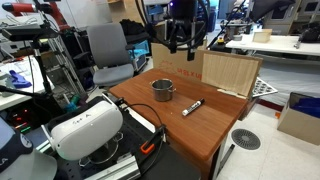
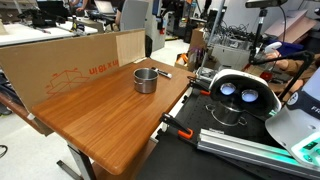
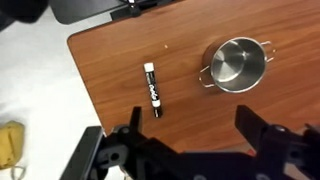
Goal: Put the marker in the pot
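Gripper [image 3: 188, 138] wide open, empty. Short black white-ended marker [image 3: 152, 88] lies flat, 9 o'clock of small shiny steel pot [image 3: 237, 63], apart. Next: centre over barrel, jaws across width, descend.

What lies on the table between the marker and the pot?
Nothing. In the wrist view only bare wooden table separates the marker from the pot, and the two lie apart, not touching.

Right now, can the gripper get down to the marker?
Probably yes: the marker lies flat on the bare table, apart from the pot, with nothing over it, and the gripper hangs open above.
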You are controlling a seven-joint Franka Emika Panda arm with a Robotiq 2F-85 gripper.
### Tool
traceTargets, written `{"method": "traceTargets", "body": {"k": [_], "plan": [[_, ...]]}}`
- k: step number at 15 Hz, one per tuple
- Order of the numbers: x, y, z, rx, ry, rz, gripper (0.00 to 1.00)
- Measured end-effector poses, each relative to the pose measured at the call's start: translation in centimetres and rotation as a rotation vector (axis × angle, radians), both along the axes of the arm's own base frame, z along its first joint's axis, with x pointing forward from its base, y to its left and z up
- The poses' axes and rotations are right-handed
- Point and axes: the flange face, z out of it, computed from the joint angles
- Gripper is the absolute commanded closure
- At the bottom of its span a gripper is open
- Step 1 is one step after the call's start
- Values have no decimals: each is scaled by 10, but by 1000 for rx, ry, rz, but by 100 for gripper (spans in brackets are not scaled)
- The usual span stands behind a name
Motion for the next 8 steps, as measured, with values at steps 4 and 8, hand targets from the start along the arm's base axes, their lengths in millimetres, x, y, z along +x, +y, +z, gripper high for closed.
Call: {"method": "traceTargets", "body": {"k": [4, 8], "plan": [[26, -15, -37, -9, 40, -31, 0], [48, -34, -72, -25, 63, -60, 0]]}}
